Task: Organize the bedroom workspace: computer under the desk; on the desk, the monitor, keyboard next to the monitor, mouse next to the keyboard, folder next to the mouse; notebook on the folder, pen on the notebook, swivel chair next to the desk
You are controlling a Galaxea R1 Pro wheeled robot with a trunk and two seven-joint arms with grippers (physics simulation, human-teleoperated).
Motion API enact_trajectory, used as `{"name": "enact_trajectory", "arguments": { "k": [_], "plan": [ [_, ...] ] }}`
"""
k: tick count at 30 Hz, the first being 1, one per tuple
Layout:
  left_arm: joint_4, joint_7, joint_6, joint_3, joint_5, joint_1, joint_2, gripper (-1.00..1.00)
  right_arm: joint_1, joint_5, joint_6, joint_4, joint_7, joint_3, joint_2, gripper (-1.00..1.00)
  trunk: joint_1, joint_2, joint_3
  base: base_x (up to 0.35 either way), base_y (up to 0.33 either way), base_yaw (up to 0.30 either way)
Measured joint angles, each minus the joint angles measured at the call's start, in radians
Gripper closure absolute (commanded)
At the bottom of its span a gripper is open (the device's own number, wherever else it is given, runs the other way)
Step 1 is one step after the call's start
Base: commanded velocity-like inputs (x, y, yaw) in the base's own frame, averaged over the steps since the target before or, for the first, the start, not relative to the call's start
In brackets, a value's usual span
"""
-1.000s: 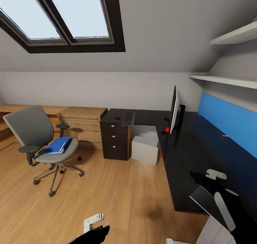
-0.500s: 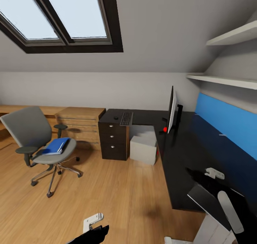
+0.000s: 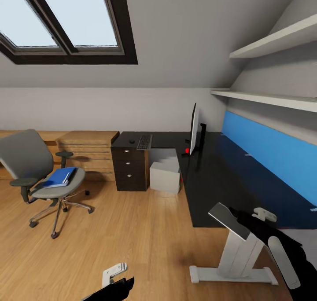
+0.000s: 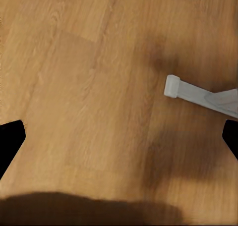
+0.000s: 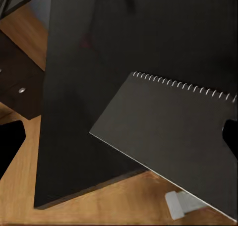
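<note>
The grey swivel chair [image 3: 27, 162] stands on the wood floor at the left, with the blue folder [image 3: 59, 177] on its seat. The black desk [image 3: 215, 178] runs along the right wall. On it stand the edge-on monitor [image 3: 193, 127], the keyboard [image 3: 144, 141] and the mouse [image 3: 131, 141]. Under the desk sits the light grey computer [image 3: 165, 176]. My right gripper [image 3: 259, 216] is open over the dark notebook [image 3: 228, 219] [image 5: 173, 137], which lies jutting over the desk's near end. Low over the floor, my left gripper [image 3: 115, 275] [image 4: 119, 141] is open. The pen is out of view.
A wooden dresser [image 3: 86, 149] stands beside the desk's drawer unit [image 3: 128, 168]. A blue wall panel [image 3: 264, 156] and white shelves [image 3: 264, 99] line the right wall. The desk's white leg [image 3: 235, 257] [image 4: 198, 94] stands close ahead. Wood floor lies between chair and desk.
The whole picture has slid left and the desk has moved up in it, so the camera has moved; the desk's near end and white leg came into view. The notebook stays at the desk's near end, under my open right gripper.
</note>
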Motion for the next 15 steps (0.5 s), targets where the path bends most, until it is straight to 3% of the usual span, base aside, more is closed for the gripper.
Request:
{"name": "enact_trajectory", "arguments": {
  "k": [5,6,10,15],
  "plan": [
    [0.001,0.000,0.000,-0.003,0.001,0.000,-0.001,-1.00,0.000,0.000,0.000,0.002,0.001,0.000,-0.001,-1.00,0.000,0.000,0.000,-0.336,0.000,-0.002],
    [0.002,0.000,-0.001,-0.004,0.000,0.000,-0.002,-1.00,0.000,0.000,0.000,0.007,0.002,0.000,-0.002,-1.00,0.000,0.000,0.000,-0.119,0.000,0.000],
    [0.003,-0.002,-0.021,-0.005,-0.002,0.000,-0.002,-1.00,0.000,-0.006,-0.003,0.082,0.009,-0.061,-0.004,-1.00,-0.001,0.000,0.000,-0.057,0.000,0.000],
    [-0.003,-0.008,-0.025,-0.004,-0.002,0.000,-0.001,-1.00,0.000,-0.014,-0.003,0.122,0.021,-0.083,-0.003,-1.00,-0.001,0.000,0.000,-0.011,0.000,0.000]
  ]
}}
